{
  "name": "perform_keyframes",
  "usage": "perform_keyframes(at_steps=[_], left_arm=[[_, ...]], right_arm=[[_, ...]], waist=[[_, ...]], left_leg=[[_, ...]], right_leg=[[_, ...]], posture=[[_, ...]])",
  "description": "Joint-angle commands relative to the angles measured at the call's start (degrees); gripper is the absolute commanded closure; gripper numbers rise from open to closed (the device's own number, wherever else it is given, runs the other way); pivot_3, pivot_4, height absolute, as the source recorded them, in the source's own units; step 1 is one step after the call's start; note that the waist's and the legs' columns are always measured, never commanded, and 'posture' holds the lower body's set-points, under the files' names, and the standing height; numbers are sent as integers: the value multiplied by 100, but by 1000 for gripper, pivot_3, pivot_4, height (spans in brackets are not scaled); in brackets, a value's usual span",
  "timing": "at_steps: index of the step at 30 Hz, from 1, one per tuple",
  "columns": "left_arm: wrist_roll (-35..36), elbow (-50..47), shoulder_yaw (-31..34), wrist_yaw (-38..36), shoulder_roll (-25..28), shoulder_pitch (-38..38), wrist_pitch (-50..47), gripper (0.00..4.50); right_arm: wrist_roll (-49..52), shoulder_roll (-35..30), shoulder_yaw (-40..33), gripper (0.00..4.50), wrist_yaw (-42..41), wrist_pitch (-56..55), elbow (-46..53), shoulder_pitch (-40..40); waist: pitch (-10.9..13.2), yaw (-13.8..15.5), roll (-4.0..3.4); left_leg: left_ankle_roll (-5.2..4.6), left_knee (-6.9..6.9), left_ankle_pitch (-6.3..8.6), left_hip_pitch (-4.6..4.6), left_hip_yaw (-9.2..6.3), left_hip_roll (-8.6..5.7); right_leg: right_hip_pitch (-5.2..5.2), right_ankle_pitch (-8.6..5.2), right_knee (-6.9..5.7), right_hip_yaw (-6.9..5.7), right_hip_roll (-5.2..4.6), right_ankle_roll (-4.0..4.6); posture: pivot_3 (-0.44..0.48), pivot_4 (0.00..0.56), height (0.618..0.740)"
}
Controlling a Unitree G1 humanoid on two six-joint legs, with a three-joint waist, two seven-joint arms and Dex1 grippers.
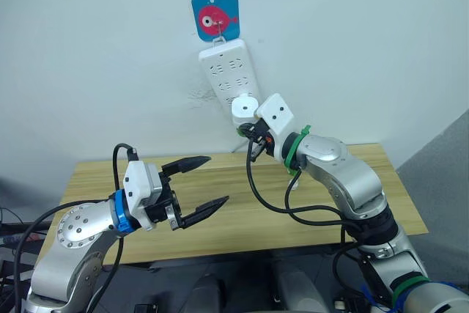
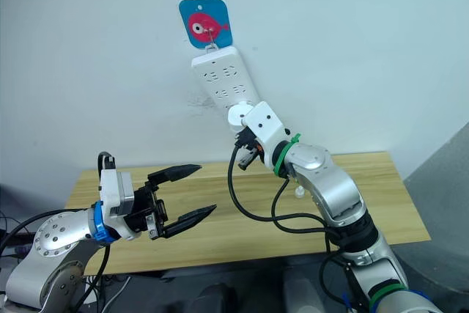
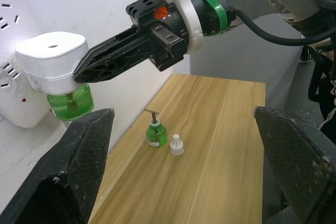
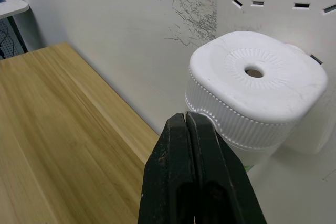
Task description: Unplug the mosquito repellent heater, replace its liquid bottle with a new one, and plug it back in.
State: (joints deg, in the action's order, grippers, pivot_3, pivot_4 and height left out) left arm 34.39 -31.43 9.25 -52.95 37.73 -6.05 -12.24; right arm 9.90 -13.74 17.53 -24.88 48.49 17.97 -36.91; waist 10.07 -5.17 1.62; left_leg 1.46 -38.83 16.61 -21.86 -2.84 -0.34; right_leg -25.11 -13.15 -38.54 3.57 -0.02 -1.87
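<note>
The mosquito repellent heater (image 1: 245,108) is a white rounded unit plugged into the white power strip (image 1: 229,70) on the wall. A green liquid bottle (image 3: 71,103) is screwed in under it. My right gripper (image 4: 186,116) is shut on nothing, its tips right by the heater's ribbed lower rim; I cannot tell whether they touch. Another green bottle (image 3: 156,134) with a bare wick stands on the wooden table (image 1: 220,221) near the wall, and a small white cap (image 3: 176,145) lies beside it. Lower and to the left, my left gripper (image 1: 218,179) hovers open over the table.
The power strip hangs tilted from a hook on a blue fish sticker (image 1: 216,15). Black cables (image 1: 271,207) loop down from my right wrist over the tabletop. The table's far edge meets the white wall.
</note>
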Motion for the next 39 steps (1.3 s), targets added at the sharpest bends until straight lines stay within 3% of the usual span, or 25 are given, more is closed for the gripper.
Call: perform_keyframes(at_steps=[1,9,18,39], left_arm=[[9,-107,-17,31,-4,60,17,0],[2,-104,-38,39,-14,88,16,0],[2,-66,-94,48,-11,202,-1,0],[11,-72,-114,118,5,288,-53,0]], right_arm=[[-114,-55,-72,4475,24,-155,82,-155],[50,-373,-227,4475,-194,19,377,-31],[105,-169,-230,4475,-74,71,471,-41],[192,-350,-352,4475,-249,90,478,-61]], waist=[[0,0,0],[0,4,0],[0,2,0],[0,2,0]], left_leg=[[0,0,0,0,0,0],[0,0,0,-1,0,-1],[0,0,0,-1,0,0],[0,0,0,-1,0,-1]], right_leg=[[0,0,0,0,0,0],[0,0,1,-1,0,0],[0,0,1,0,0,0],[0,0,1,0,0,0]], posture=[[-66,149,740],[-70,143,740],[-77,142,740],[-78,141,740]])
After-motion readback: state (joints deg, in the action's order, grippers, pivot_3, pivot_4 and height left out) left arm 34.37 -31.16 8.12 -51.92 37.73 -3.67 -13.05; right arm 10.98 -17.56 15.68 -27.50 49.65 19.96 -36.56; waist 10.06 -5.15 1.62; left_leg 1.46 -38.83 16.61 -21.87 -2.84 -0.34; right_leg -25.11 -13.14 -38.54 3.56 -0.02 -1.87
